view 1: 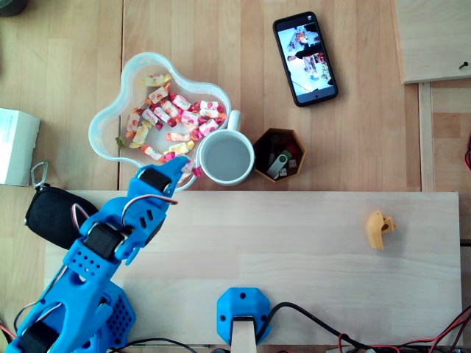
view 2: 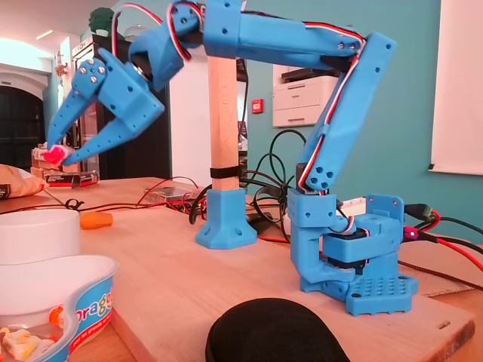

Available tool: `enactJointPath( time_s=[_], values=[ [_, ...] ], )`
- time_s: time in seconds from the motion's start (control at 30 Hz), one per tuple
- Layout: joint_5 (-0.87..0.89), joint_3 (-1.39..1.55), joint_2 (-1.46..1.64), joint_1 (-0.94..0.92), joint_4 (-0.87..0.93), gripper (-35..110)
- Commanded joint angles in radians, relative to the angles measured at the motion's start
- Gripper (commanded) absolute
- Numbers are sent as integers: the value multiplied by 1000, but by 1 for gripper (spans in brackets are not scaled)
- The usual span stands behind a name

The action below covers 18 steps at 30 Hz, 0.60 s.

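— Candy first: where is it?
— One pink candy is pinched between the tips of the gripper, high above the table in the fixed view; the claw is clenched on it, with its fingers nearly meeting.
— And seen from above?
— The overhead view puts the claw's tip over the near rim of the wavy white bowl; the other wrapped candies lie inside it, mostly towards the right.
— How far along would you call it?
— The grasp looks made and the piece looks clear of the bowl; it rests on nothing, so it has not yet been set down anywhere.
— What is close by?
— A white mug stands just beside the claw's tip and hard against the bowl; whether they touch I cannot tell. A brown hexagonal pot of small sticks sits right of the mug; a phone lies further off.
— Anything in the way?
— The mug is the nearest obstacle, I'd judge, and its handle points away; the bowl's rim lies directly below. A black pouch sits by the arm's base; an orange piece lies well apart on the pale board; a blue-footed wooden post stands behind the arm.
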<state>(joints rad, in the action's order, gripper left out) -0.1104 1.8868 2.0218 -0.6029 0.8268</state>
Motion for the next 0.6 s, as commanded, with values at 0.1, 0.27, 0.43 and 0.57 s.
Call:
enactJointPath(
  time_s=[0.1, 0.27, 0.43, 0.57],
  values=[
    [5, 164, 147, -25, -184, -3],
    [23, 267, 153, -104, -305, -3],
    [77, 344, 153, -172, -394, -3],
    [94, 373, 152, -186, -445, -3]
  ],
)
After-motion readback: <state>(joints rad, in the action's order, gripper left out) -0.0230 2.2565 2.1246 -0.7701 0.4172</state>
